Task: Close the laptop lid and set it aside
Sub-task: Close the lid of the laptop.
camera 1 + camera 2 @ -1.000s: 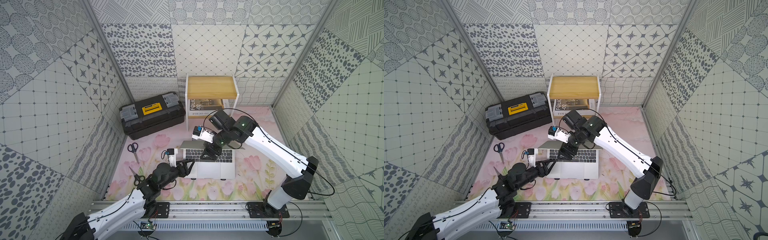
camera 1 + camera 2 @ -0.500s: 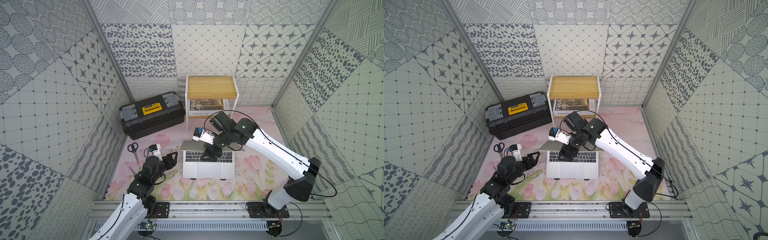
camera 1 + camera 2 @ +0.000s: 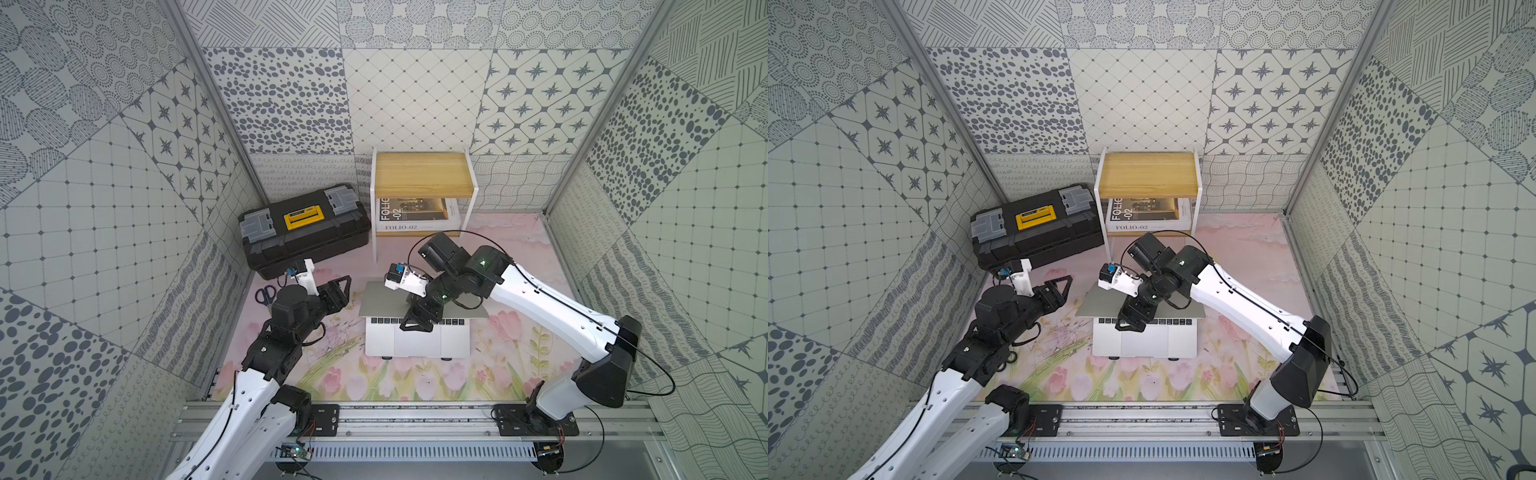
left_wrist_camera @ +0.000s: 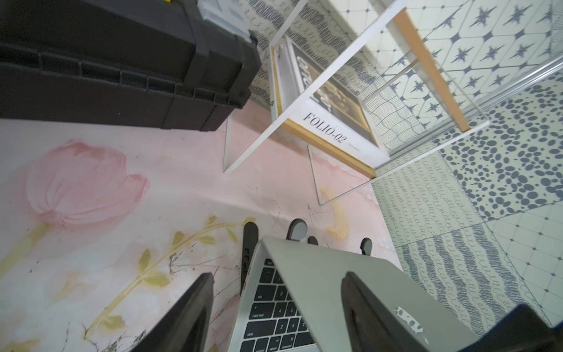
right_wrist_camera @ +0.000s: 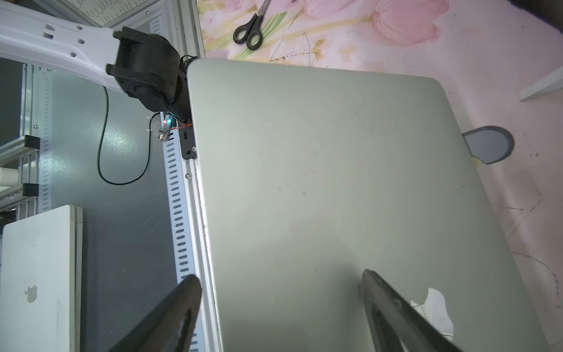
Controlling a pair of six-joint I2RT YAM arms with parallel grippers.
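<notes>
Both top views are showing us the same floral mat, and we are reading it from the left edge across. At the far left of the mat the black-handled scissors are lying flat, just below the black toolbox with its yellow latch. Next, the left gripper is hovering over the mat with its jaws spread and nothing between them. It is near the laptop's left side but apart from it. In the left wrist view we are looking past its two dark fingers at the laptop's corner.

In the middle of the frame the laptop is sitting on the mat with its trackpad toward the bottom edge. The laptop lid is tilting low over the keyboard, and only one row of black keys is showing in front of its free edge.

The right gripper is sitting at that free edge with its jaws spread. In the right wrist view one finger is lying over the lid's silver outer face while the other is hanging beyond the edge. We cannot tell whether either is touching the metal. A rounded grey tab is poking out from behind the lid.

Just above the laptop in the frame, a white shelf with a wooden top is standing against the back wall, and a book marked FOLIO-02 is lying under that top.
</notes>
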